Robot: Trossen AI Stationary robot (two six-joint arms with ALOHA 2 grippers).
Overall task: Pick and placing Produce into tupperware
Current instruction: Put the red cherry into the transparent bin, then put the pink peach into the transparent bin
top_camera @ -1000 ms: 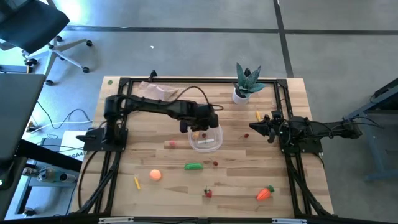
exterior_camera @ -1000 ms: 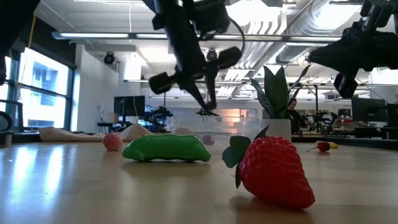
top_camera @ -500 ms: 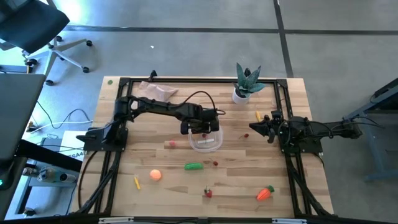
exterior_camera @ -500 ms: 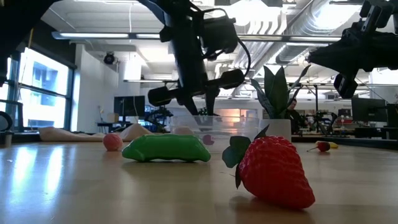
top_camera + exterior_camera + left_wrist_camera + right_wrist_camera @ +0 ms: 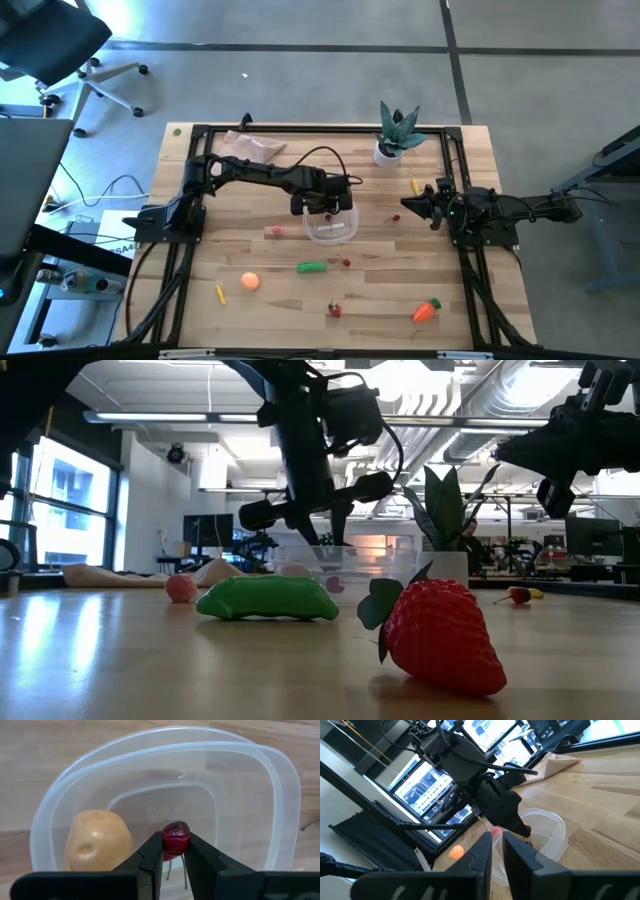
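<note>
Left wrist view shows me my left gripper (image 5: 175,851) clenched on a red cherry (image 5: 175,836) inside the tupperware (image 5: 280,795) beside a tan potato (image 5: 97,840), right jaws nearly closed, empty.

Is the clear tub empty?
No, a tan potato already sits in the tupperware, under the left gripper holding a cherry.

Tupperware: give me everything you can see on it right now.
The tupperware is a clear, rounded plastic container, upright and lidless on the wooden table near its middle. A tan potato-like piece lies inside by the wall. The left gripper hangs over the opening, fingers shut on a small dark red cherry with its stem hanging down. Nothing else touches it.
</note>
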